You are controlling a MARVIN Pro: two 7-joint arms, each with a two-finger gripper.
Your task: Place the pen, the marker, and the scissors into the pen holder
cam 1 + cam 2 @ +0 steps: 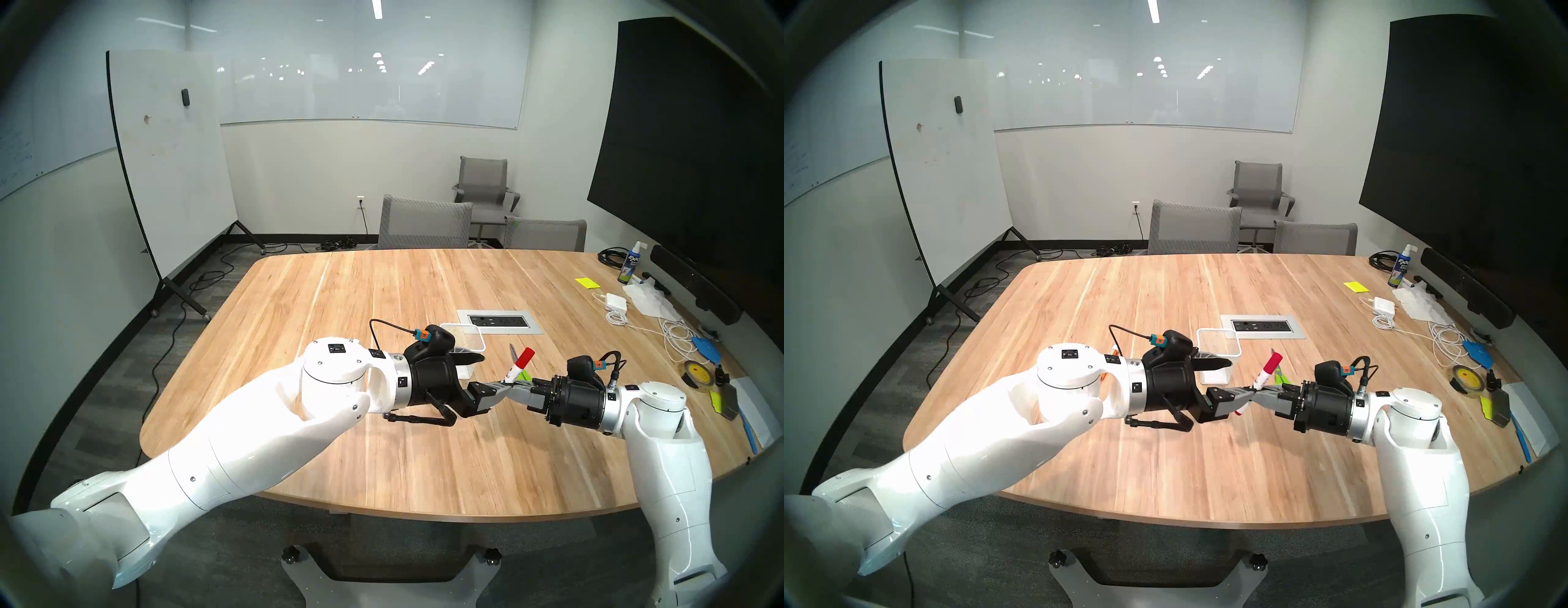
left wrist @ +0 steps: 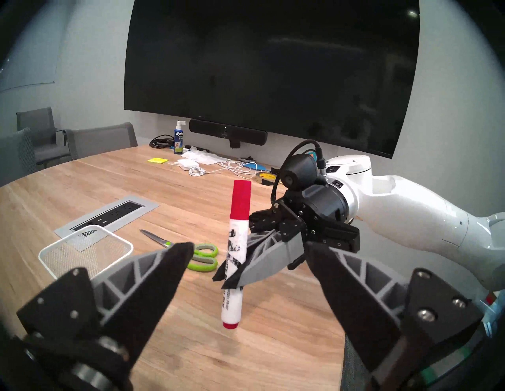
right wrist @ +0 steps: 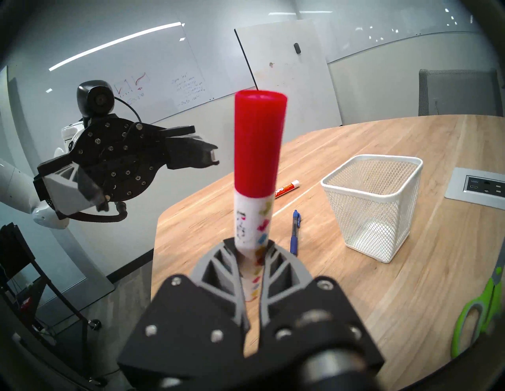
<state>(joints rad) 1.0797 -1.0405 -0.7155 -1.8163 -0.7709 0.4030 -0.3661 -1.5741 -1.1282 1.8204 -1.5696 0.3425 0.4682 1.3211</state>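
Nearest the head camera, two white arms are seen reaching in over a light wooden table (image 1: 339, 297). A red-capped marker (image 2: 238, 245) is pinched upright, low on its white barrel, by the right gripper (image 2: 232, 275), and is held clear of the tabletop. The left gripper (image 2: 248, 262) is spread wide, its fingers (image 2: 164, 273) on either side of the marker and apart from it. One white mesh pen holder (image 3: 374, 202) stands on the table, nothing showing through its sides. One blue pen (image 3: 295, 234) lies flat near the holder, and a second marker (image 3: 287, 188) lies further off near the table edge. One pair of green-handled scissors (image 2: 196, 254) lies flat beside the holder. The holder is partly hidden by the left wrist in the head views. A grey power outlet panel (image 1: 498, 320) is set into the table. A spray bottle (image 1: 628, 265), sticky notes, a charger (image 1: 617, 300) with cables and a roll of tape (image 1: 695, 373) are gathered at the right edge. Three grey chairs, a rolling whiteboard (image 1: 169, 161) and a large dark screen (image 2: 270, 71) are seen around the room.
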